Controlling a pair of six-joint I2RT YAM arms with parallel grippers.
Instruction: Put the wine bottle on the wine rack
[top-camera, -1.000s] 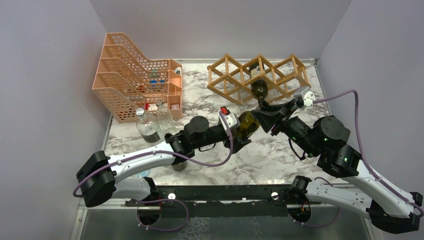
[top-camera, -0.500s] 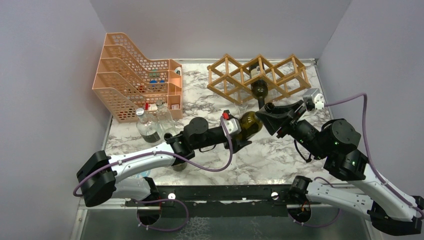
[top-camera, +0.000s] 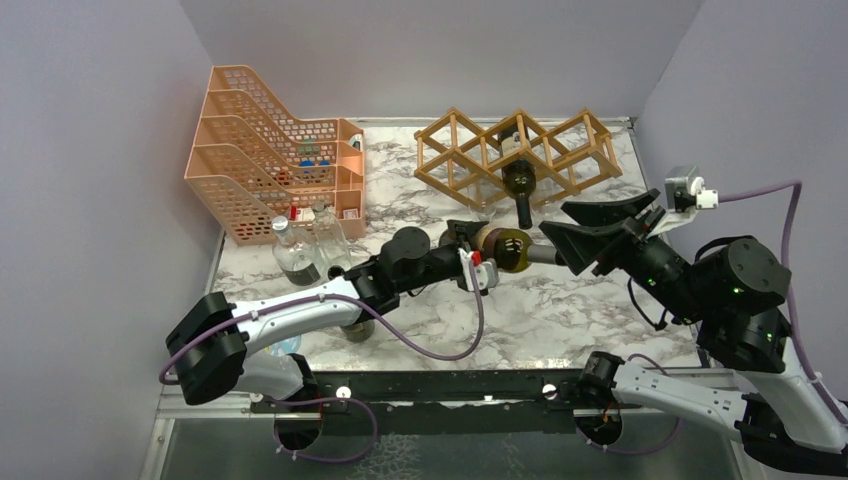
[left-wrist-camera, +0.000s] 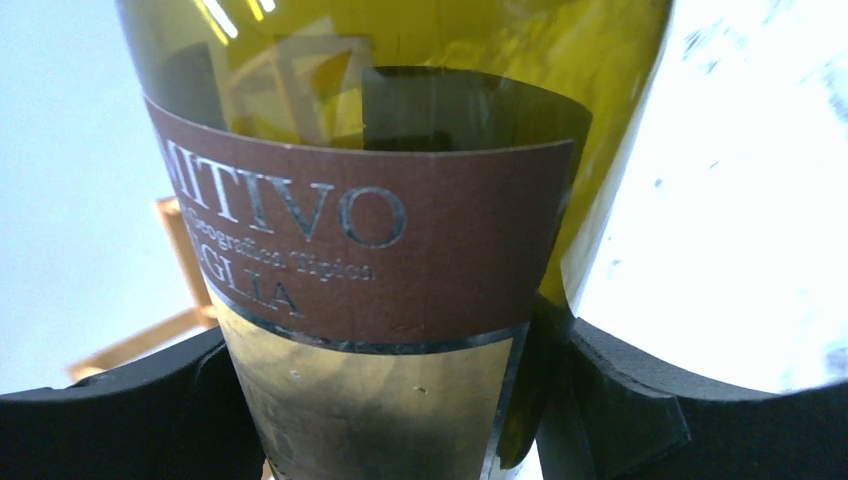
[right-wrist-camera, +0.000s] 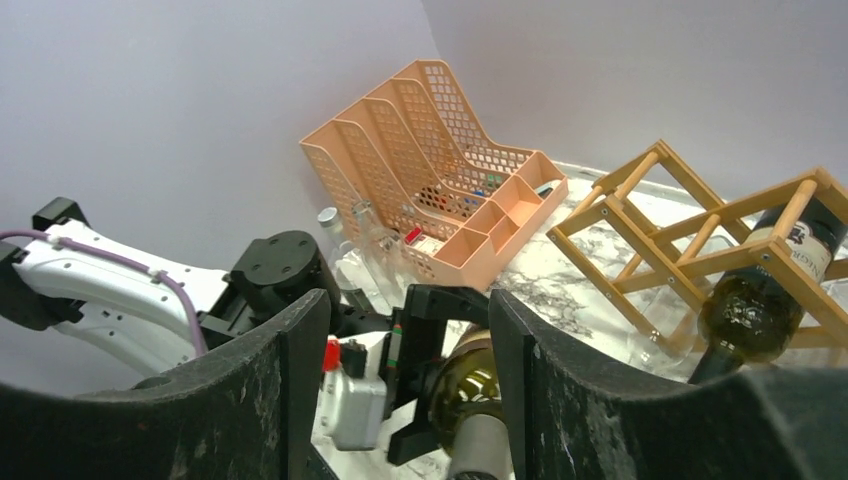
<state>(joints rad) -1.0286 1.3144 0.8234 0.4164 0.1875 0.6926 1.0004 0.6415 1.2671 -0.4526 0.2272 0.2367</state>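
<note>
The marbled surface (top-camera: 560, 320) carries everything here, both of your arms reaching over it from the near edge. Well off to the left of your left claw (top-camera: 480, 252) and farther back, the orange mesh file tray (top-camera: 250, 140) stands with small items in its front compartments. Beyond both claws, at the back of the surface, sits the wooden wine rack (top-camera: 470, 150), its slats crossing into diamond cells.

Your left claw is pinching the wine bottle (top-camera: 505, 250) around its body and holding it on its side above the surface, with the neck pointing right toward your right claw (top-camera: 553, 220). That claw is spread wide. In its wrist view the neck lies low in the gap between the two fingers, and you cannot tell from the frames whether either finger touches the glass. The bottle is well short of the rack and in none of its cells.

A second dark wine bottle (top-camera: 518, 180) lies in a middle cell of the rack, just beyond your right claw's tips, neck sloping down toward the claws. Two clear bottles (top-camera: 300, 250) stand upright to the left of your left claw, just in front of the tray.

Up close in the left wrist view, the held bottle's green glass bears a brown label (left-wrist-camera: 370, 260) reading in part "MITIVO", with gold below.
</note>
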